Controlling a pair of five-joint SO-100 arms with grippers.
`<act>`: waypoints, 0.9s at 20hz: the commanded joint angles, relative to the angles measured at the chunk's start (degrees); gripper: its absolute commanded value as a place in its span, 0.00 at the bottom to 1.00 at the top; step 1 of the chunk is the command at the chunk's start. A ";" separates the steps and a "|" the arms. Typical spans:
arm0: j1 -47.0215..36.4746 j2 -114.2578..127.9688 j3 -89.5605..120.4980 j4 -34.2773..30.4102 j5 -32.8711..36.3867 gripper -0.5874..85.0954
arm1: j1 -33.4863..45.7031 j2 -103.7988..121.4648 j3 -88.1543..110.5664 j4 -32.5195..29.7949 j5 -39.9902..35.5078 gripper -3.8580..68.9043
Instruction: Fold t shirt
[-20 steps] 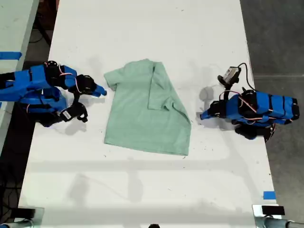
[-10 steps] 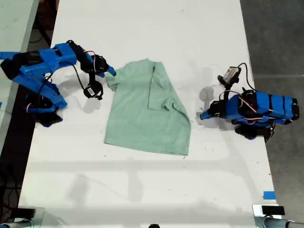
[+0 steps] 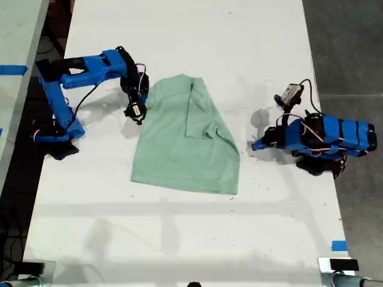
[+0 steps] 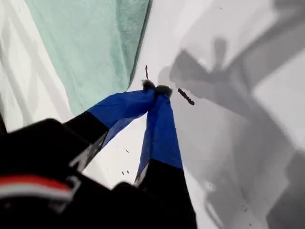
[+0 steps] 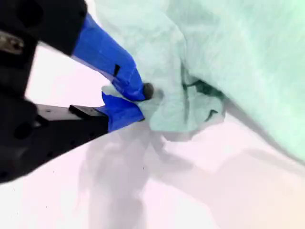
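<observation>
A: Start at the exterior view's left.
B: My second gripper [image 3: 144,95] sits at the shirt's [image 3: 185,140] upper left corner in that view, its arm arched over from a base near the tabletop's [image 3: 179,36] left edge. In the second wrist view the gripper [image 5: 132,98] has its jaws closed on a bunched fold of the shirt [image 5: 228,52]; a pinch of cloth shows between the blue tips, and the fabric around it is rumpled and raised off the surface.

A: The shirt itself?
B: Pale mint-green, lying mid-tabletop between the two arms. Its right side in the exterior view is folded inward, the sleeve lying over the body. The lower hem lies flat. The upper left corner is drawn up at the second gripper.

A: And the exterior view's right?
B: My first gripper [image 3: 256,145] rests low on the tabletop, just beside the shirt's right edge but apart from it. In the first wrist view the gripper [image 4: 156,88] has its jaws brought together, tips touching, nothing between them. The shirt's edge [image 4: 95,43] lies near the tips; bare tabletop [image 4: 238,119] separates the two.
</observation>
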 commanded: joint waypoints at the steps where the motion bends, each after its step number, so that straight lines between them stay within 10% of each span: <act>1: 9.40 5.89 -13.10 4.39 -2.37 0.00 | 0.44 0.70 2.20 0.00 -0.88 0.05; 7: 22.85 -6.94 -36.12 1.05 -4.75 0.02 | 0.35 0.70 2.20 0.00 -0.88 0.05; 10: 24.52 -11.51 -39.73 -1.23 -6.68 0.32 | 0.26 0.70 2.20 0.00 -0.88 0.05; 12: 23.03 -7.38 -37.71 0.97 -5.54 0.01 | 0.18 0.70 2.20 0.00 -0.97 0.05; 15: 20.57 4.75 -31.03 6.77 -5.71 0.00 | 0.18 0.70 2.20 0.00 -1.05 0.05; 18: 24.17 29.62 -4.57 -4.57 -7.47 0.00 | 0.18 0.70 2.20 0.00 -1.05 0.05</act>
